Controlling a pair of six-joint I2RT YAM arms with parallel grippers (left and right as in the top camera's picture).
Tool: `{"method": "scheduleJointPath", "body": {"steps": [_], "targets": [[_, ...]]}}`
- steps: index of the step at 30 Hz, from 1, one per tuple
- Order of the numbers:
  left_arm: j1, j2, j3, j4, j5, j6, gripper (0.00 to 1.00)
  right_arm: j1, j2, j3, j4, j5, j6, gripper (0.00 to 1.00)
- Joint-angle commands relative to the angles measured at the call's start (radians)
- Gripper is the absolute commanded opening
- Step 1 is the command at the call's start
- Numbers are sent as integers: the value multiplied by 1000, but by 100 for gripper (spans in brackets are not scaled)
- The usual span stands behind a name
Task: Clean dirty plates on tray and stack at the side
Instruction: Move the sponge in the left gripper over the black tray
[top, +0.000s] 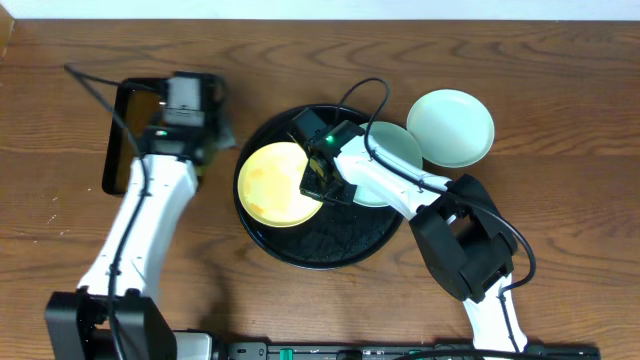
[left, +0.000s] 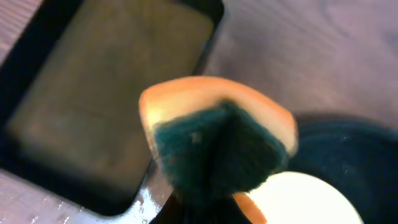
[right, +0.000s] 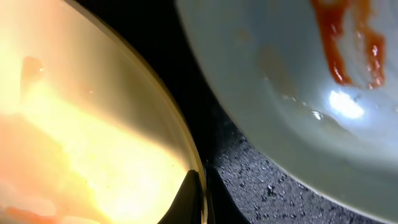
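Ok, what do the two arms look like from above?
The left arm and right arm have white tubular links with black joints and bases. A thin black cable runs along the left; black cables loop off the right. Each wrist block is black with a small green light. The right claw is dark.

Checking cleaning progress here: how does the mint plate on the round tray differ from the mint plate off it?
The mint plate on the tray carries orange-red streaks, seen by the right wrist camera; the mint plate on the table looks clean from overhead. The first lies on the round black tray beside the yellow plate, partly under the right arm; the second lies on bare wood, fully visible. Both are round, shallow and upright.
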Motion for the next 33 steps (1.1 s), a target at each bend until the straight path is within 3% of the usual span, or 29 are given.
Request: {"method": "scheduleJointPath", "body": {"steps": [1,8,19,33], "targets": [[126,11,3,35,217,54,7,-5,-51,8,2,30,-142,1],[290,51,0,73,254,61,7,-5,-137,26,5,94,-264,1],[304,222,-4,87,254,94,8,-4,-318,26,11,333,-561,1],[404,227,-5,97,254,66,8,34,-369,26,109,679,-854,1]]}}
